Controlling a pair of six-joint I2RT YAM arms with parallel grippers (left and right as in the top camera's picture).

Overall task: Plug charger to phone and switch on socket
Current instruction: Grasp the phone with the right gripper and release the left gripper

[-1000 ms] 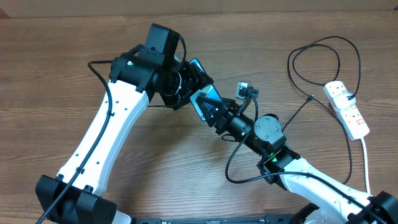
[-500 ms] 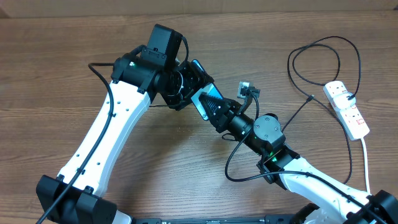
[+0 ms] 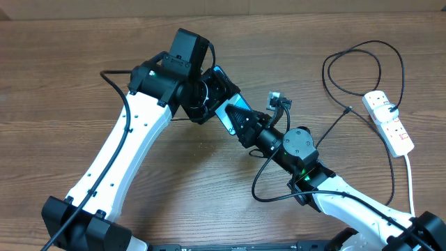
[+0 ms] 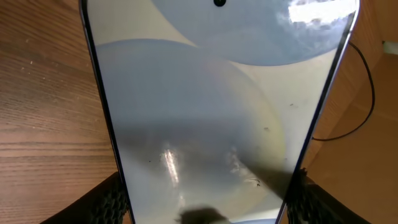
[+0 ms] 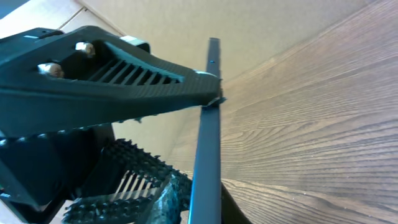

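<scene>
The phone (image 3: 232, 106) is held above the table, tilted. My left gripper (image 3: 217, 94) is shut on it across its width; in the left wrist view the light screen (image 4: 211, 112) fills the frame with a finger pad (image 4: 115, 199) against each dark edge. My right gripper (image 3: 241, 124) is shut on the phone's lower end, with the phone seen edge-on (image 5: 208, 137) between the fingers (image 5: 146, 186). The charger (image 3: 362, 52) lies in a loop at the right, its black cable running to the socket (image 3: 389, 123). I cannot make out its connector tip.
The white socket strip lies near the right table edge, its thick white cord (image 3: 410, 181) running toward the front. The right arm's own black cable (image 3: 259, 188) loops under its wrist. Wooden tabletop (image 3: 70, 84) shows at the left and back.
My right gripper's fingers have drawn together onto the phone's lower end. The left arm has shifted slightly, still holding the phone.
</scene>
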